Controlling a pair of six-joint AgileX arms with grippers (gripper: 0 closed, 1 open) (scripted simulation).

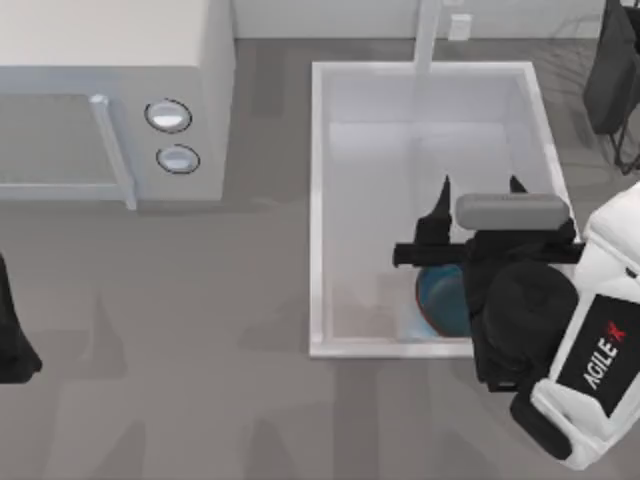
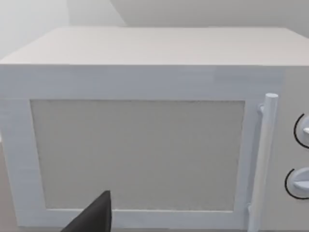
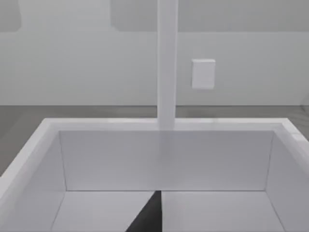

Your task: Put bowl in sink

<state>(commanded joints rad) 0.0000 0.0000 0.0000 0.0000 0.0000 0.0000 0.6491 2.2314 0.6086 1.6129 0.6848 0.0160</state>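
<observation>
bowl [image 1: 442,300] in sink [image 1: 318,200]

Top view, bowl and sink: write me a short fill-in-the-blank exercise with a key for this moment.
1. The bowl lies inside the ____.
2. The arm above the basin is the ____ one; its gripper hangs over the basin.
3. The microwave at the table's left has ____ round knobs.
4. The bowl's colour is ____.

Missing words: sink; right; two; blue
</observation>
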